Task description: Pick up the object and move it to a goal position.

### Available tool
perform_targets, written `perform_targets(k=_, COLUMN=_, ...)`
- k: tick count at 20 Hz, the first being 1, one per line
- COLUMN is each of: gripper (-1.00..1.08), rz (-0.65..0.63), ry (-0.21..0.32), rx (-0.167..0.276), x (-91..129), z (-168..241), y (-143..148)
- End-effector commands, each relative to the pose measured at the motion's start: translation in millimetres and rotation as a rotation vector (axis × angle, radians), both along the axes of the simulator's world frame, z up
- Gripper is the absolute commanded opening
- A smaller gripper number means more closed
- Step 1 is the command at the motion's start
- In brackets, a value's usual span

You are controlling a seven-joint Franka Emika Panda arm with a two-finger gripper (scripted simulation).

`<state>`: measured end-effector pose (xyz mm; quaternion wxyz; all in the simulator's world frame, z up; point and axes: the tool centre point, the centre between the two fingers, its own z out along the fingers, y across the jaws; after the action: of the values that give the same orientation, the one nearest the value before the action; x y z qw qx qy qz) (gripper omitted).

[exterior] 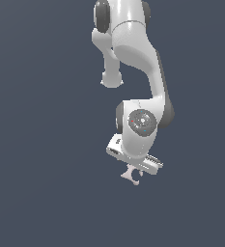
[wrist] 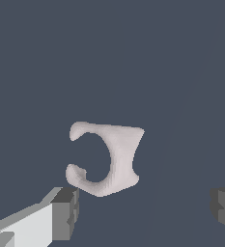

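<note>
1. The object (wrist: 109, 159), a small pale pinkish-white piece with a C-shaped hook, lay on the dark blue-grey surface (exterior: 41, 193).
2. In the wrist view it sat between the claw's (wrist: 145, 212) two dark fingertips (wrist: 65, 212), nearer to one and touching neither.
3. The claw was wide open, holding nothing.
4. In the exterior view the piece (exterior: 131, 175) peeked out just beneath the claw (exterior: 138, 170).
5. The white arm (exterior: 138, 58) reached steeply down over it.
</note>
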<state>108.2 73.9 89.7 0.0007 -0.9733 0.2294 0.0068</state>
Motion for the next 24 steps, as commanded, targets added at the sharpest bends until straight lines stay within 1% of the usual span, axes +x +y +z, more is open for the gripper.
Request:
perform_targets(k=1, gripper=1.0, rz=-0.036, ry=-0.004, rx=-0.002, x=8, z=-5, y=5)
perform_targets(k=9, gripper=1.0, rz=-0.099, ry=-0.012, rx=-0.005, x=19, z=-16, y=16)
perform_targets(k=17, gripper=1.0, rz=-0.103, ry=-0.012, rx=-0.005, x=20, z=-21, y=18)
perform_targets(k=24, gripper=1.0, rz=-0.106, ry=-0.012, rx=-0.005, x=19, z=-54, y=17)
